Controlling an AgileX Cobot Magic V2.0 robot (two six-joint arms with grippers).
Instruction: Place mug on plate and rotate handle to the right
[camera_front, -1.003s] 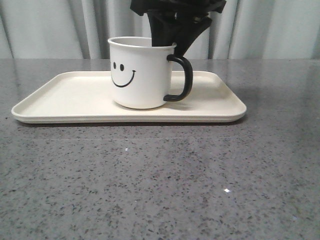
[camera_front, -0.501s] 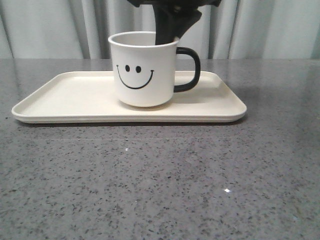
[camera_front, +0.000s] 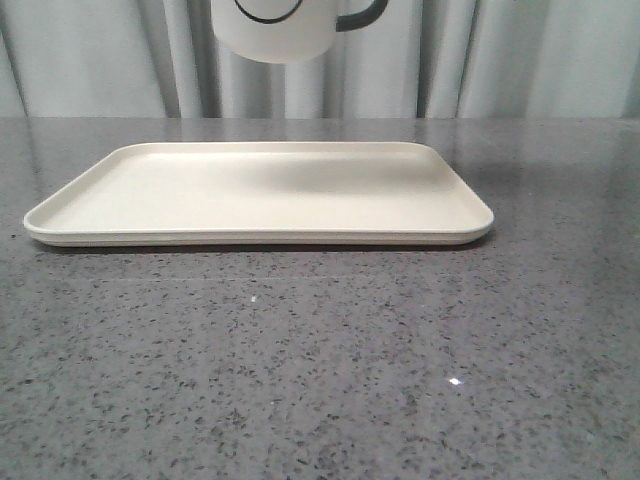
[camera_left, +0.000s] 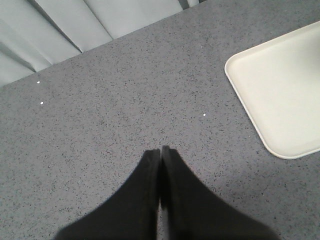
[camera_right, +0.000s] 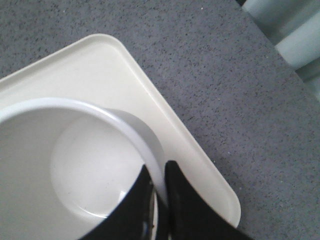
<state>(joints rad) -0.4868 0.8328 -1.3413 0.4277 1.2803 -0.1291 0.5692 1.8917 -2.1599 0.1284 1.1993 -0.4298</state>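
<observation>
The grey speckled worktop (camera_front: 320, 350) fills the scene, with pale curtains (camera_front: 550, 60) hanging along its far edge. On it lies the plate (camera_front: 150, 195) — a wide cream tray with rounded corners and a low rim, bare on top except for a soft shadow toward its far right part.

The mug (camera_front: 275, 28) is off the plate, hanging in the air above the tray's far middle; only its lower body shows at the upper edge of the front view, with the bottom curve of the printed smile visible. The handle (camera_front: 362, 16) points right.

In the right wrist view the right end effector (camera_right: 159, 187) is clamped on the mug's rim, one finger inside the cup and one outside, the wall pinched between them, with the tray's corner below.

The left end effector (camera_left: 160, 156) hangs over bare worktop well to the left of the plate — its two fingers pressed together, holding nothing.
</observation>
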